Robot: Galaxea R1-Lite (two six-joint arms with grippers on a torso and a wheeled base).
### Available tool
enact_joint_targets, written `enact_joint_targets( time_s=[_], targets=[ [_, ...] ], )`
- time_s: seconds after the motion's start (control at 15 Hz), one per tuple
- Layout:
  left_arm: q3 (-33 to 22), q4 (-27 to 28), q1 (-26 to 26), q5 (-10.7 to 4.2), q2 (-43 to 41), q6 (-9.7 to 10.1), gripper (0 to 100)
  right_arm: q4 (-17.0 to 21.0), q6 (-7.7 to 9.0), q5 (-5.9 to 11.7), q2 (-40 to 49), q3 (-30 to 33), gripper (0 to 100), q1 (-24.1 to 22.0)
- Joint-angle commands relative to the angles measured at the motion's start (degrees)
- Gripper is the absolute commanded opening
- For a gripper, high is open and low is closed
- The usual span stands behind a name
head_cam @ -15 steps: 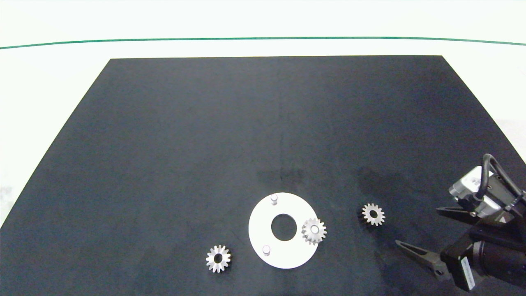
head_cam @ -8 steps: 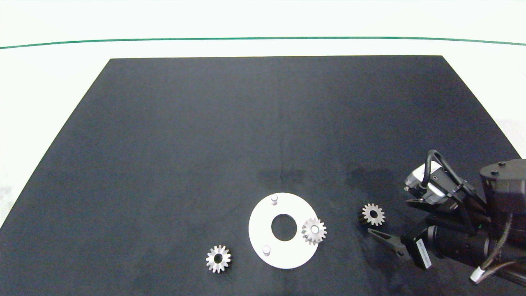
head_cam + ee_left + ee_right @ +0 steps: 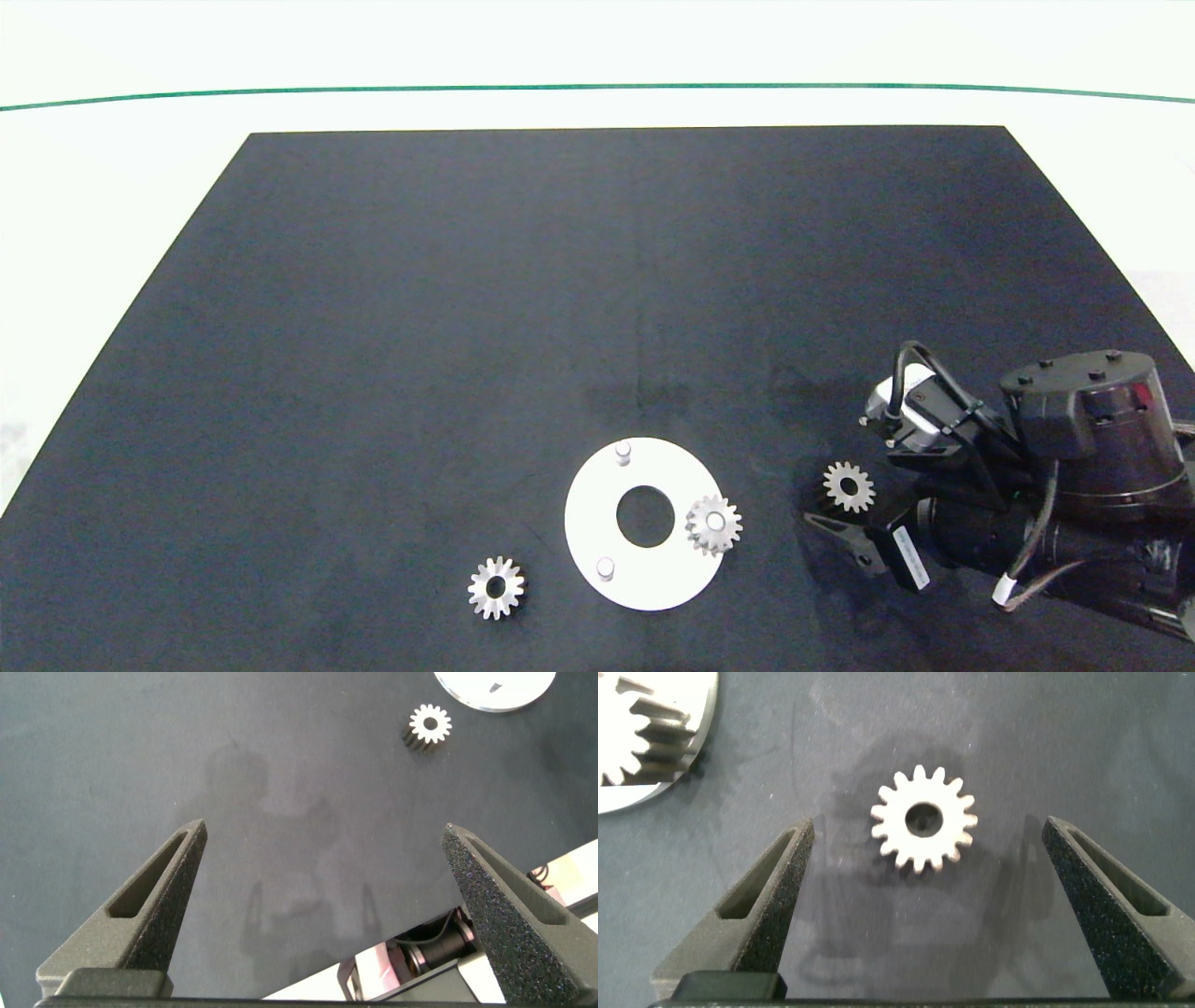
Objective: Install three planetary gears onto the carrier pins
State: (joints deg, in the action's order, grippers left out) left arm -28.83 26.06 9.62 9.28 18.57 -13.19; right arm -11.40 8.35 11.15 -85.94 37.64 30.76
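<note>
The right gripper (image 3: pixel 924 905) hangs low over the black mat (image 3: pixel 560 280), fingers spread wide either side of a loose planetary gear (image 3: pixel 924 819) lying flat, not touching it. One gear (image 3: pixel 714 525) sits on a carrier pin of the white disc (image 3: pixel 644 579); two pins (image 3: pixel 623 452) (image 3: pixel 606 567) stand bare. A third gear (image 3: pixel 496 587) lies beside the disc. The left gripper (image 3: pixel 327 905), also spread, hovers apart.
</note>
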Motion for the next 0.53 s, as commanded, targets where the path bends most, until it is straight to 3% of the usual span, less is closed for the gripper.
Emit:
enact_joint_targets(
  time_s=[0.07, 0.53],
  targets=[
    [0.00, 0.13, 0.05, 0.04, -0.02, -0.08, 100, -0.03, 0.09, 0.01, -1.86, 1.12, 96, 0.09],
    [0.00, 0.13, 0.05, -0.05, -0.11, -0.08, 100, -0.12, -0.09, -0.43, -2.47, 1.29, 82, -0.08]
  ],
)
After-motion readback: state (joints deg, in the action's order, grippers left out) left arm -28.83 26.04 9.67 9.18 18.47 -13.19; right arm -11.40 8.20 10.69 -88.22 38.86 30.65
